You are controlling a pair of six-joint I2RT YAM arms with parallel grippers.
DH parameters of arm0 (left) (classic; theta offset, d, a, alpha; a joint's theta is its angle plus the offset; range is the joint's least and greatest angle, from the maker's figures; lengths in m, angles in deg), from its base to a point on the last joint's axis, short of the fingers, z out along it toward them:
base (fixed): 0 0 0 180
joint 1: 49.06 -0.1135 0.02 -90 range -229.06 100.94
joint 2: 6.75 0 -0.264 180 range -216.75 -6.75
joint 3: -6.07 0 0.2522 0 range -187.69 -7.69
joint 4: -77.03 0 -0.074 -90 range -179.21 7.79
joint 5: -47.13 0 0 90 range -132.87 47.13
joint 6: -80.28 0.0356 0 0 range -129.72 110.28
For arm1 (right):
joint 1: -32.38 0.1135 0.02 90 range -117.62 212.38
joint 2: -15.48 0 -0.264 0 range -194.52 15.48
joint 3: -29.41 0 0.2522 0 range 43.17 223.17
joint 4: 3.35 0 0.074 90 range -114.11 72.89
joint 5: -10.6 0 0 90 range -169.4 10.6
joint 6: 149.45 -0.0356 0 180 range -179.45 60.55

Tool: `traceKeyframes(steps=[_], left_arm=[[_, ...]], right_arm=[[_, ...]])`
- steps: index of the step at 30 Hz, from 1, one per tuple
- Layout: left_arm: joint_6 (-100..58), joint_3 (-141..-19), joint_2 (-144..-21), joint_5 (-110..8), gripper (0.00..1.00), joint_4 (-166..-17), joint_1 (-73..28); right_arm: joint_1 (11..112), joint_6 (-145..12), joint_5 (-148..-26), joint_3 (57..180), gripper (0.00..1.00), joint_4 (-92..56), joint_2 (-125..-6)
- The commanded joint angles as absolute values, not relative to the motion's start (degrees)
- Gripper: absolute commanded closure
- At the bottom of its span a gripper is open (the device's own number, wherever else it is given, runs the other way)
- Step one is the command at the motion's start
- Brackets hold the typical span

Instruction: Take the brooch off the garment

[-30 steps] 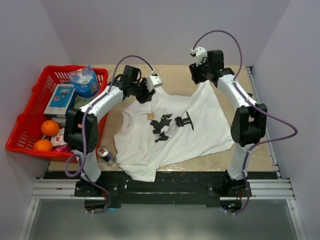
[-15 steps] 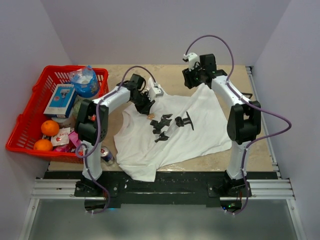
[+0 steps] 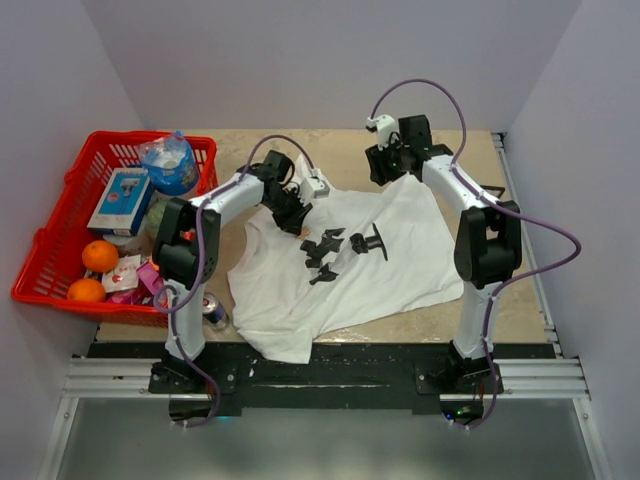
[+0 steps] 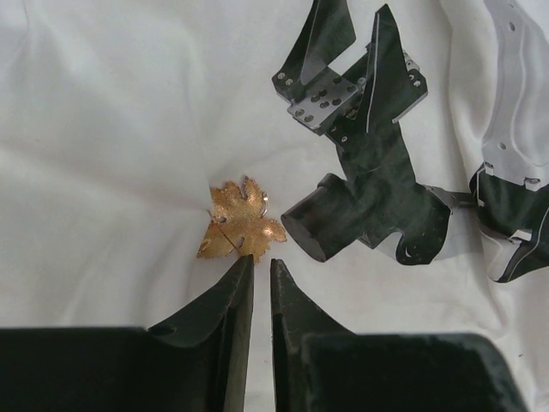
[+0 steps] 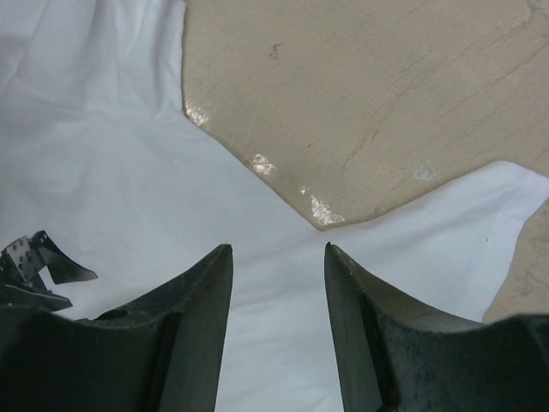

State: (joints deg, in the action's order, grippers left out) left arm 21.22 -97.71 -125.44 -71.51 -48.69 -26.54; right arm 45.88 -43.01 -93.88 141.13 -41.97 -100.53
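Left jaws stand almost closed, only a thin slit between them, their tips at the lower edge of the brooch [image 4: 238,225]; whether they nip it I cannot tell. That leaf-shaped golden-tan piece lies on the white garment [image 3: 390,270], just left of the black print [image 3: 330,250]. Right jaws stand open with nothing between them, over white cloth at the garment's far edge beyond the print, bare counter [image 5: 360,103] just past their tips. The garment lies spread and wrinkled on the counter. Well left of the print, a red basket [image 3: 38,268] holds 2 oranges [image 3: 100,255], a box and a bottle. 1 can [image 3: 211,311] stands left of the print and nearer the arm bases.
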Motion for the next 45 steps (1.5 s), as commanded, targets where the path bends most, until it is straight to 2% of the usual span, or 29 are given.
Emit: traceKeyframes(steps=[1, 7, 14, 28, 33, 45], left_arm=[[19.8, -99.9, -127.5, -73.0, 0.82, -49.2, -25.2], [17.5, -100.9, -128.8, -69.1, 0.85, -51.5, -24.0], [17.4, -102.0, -129.5, -67.8, 1.0, -51.2, -23.8], [15.8, -100.6, -125.1, -63.6, 1.0, -51.2, -23.8], [14.8, -101.1, -125.7, -61.8, 0.96, -51.7, -23.8], [14.3, -102.8, -123.9, -68.4, 0.94, -51.5, -26.4]], right_arm=[[45.9, -43.3, -93.7, 141.1, 0.5, -41.4, -100.6], [46.0, -42.8, -93.2, 140.6, 0.5, -41.6, -100.1], [46.0, -43.3, -92.8, 139.1, 0.5, -41.2, -99.2], [46.0, -42.9, -93.1, 138.3, 0.5, -41.6, -99.2], [45.9, -42.9, -93.5, 138.2, 0.49, -41.9, -99.2], [46.2, -43.2, -93.9, 137.6, 0.48, -41.8, -99.0]])
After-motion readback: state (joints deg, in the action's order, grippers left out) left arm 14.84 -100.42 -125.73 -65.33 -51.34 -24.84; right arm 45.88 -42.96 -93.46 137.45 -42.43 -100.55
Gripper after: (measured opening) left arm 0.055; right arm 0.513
